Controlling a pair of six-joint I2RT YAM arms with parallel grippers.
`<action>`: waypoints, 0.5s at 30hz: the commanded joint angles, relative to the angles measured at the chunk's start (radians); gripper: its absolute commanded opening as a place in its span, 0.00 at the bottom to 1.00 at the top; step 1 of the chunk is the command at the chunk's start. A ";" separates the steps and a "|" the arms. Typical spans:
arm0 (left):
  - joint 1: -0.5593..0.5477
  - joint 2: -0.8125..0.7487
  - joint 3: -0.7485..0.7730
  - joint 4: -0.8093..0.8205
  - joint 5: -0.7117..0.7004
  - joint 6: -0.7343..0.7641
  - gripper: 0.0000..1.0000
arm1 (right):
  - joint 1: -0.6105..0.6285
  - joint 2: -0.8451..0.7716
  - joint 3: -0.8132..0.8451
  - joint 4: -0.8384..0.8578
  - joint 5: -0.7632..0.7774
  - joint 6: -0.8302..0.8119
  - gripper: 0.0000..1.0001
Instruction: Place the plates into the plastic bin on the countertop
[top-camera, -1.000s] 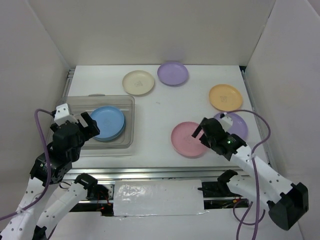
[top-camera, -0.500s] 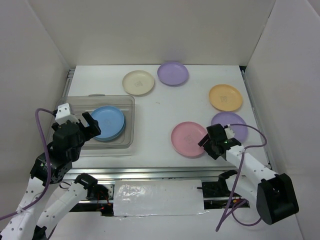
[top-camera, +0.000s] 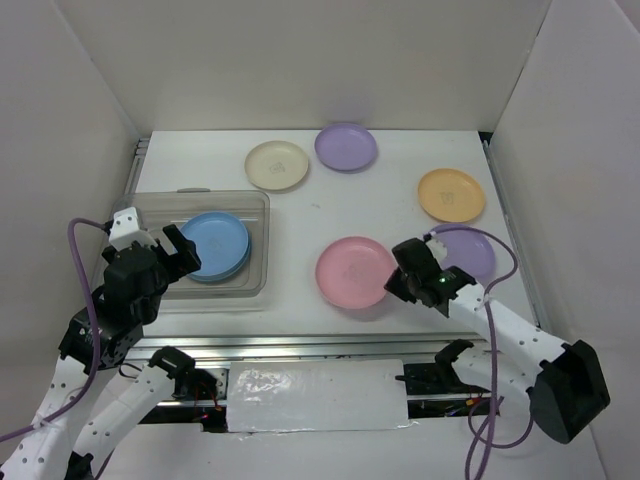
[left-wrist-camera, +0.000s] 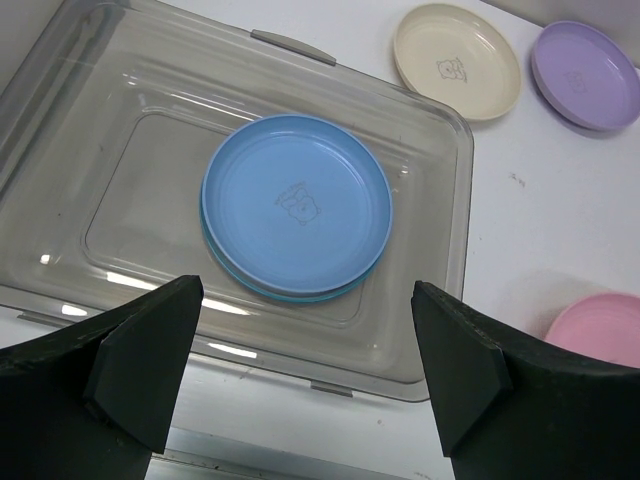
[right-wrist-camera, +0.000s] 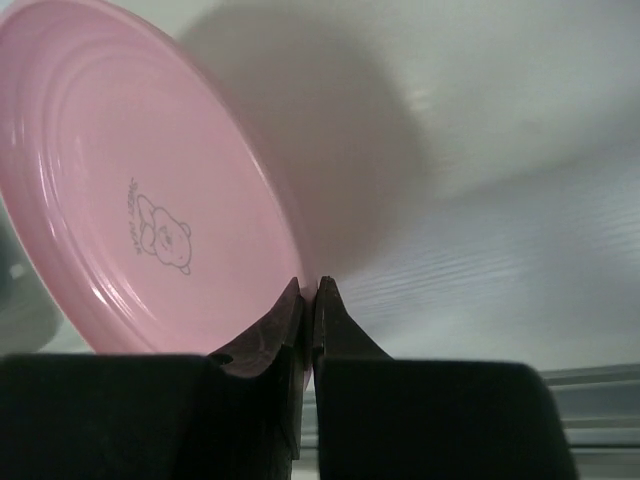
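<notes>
My right gripper (top-camera: 397, 276) (right-wrist-camera: 311, 292) is shut on the rim of the pink plate (top-camera: 355, 272) (right-wrist-camera: 140, 200), which is lifted and tilted above the countertop (top-camera: 320, 215). The clear plastic bin (top-camera: 150, 297) (left-wrist-camera: 90, 150) stands at the left with a blue plate (top-camera: 215, 245) (left-wrist-camera: 296, 203) stacked on another in it. My left gripper (top-camera: 165, 250) (left-wrist-camera: 300, 370) hangs open over the bin's near edge, holding nothing. On the countertop lie a cream plate (top-camera: 277, 164) (left-wrist-camera: 457, 59), a lilac plate (top-camera: 346, 146) (left-wrist-camera: 587, 60), an orange plate (top-camera: 451, 194) and a second lilac plate (top-camera: 466, 250), partly behind my right arm.
White walls close in the countertop at the back and on both sides. A metal rail (top-camera: 320, 345) runs along the near edge by the arm bases. A purple cable (top-camera: 500, 275) loops off the right arm.
My right gripper closed on the pink plate's right rim, then lifted it and carried it a little to the left. The left arm has stayed still.
</notes>
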 joint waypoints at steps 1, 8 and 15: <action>0.004 -0.001 0.014 0.020 -0.040 0.008 0.99 | 0.105 0.026 0.236 -0.057 0.116 0.008 0.00; 0.004 -0.053 0.012 0.014 -0.086 -0.015 0.99 | 0.275 0.422 0.772 -0.166 0.222 -0.060 0.00; 0.004 -0.077 0.012 0.004 -0.118 -0.024 0.99 | 0.323 0.861 1.252 -0.158 -0.020 -0.225 0.00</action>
